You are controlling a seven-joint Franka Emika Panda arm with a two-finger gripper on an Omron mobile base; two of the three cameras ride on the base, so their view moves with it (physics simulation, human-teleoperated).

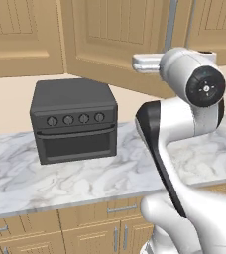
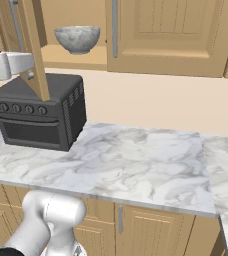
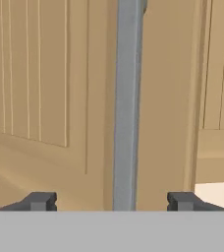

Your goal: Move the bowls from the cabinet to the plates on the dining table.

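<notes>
Door-opening step here: the two-finger gripper (image 3: 112, 202) has its jaws spread apart, straddling the long silver bar handle (image 3: 126, 98) of the light tan wooden wall cabinet (image 2: 161, 35), the grey-white marbled stone bowl (image 2: 77, 39) sitting near the shelf's front edge, so next comes reaching in for it.

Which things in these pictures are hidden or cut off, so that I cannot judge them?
- Gripper, left base view: behind the arm's own wrist; the hand view shows its open tips either side of the cabinet door handle.
- Cabinet interior, right base view: the open door covers its left part, so a second bowl cannot be confirmed.
</notes>
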